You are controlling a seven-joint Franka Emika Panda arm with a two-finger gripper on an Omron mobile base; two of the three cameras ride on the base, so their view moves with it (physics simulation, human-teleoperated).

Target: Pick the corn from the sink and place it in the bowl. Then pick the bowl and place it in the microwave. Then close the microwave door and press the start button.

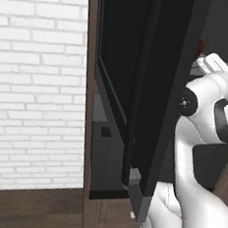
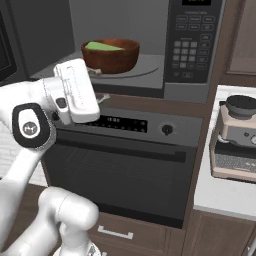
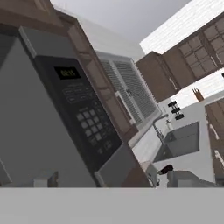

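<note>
The bowl (image 2: 110,55), reddish-brown wood with the corn (image 2: 102,46) showing its green husk over the rim, already sits inside the microwave (image 2: 150,45), beyond and a little above the empty gripper (image 2: 102,97), whose fingers stand wide. The microwave door (image 1: 157,100) (a broad dark slab, swung fully out) stands off to the fingers' left, so my guess is they must get behind its flat face to push it shut.

Wooden bowl (image 2: 111,56) – matt (seemingly); microwave door (image 1: 138,88) glossy glass.
</note>
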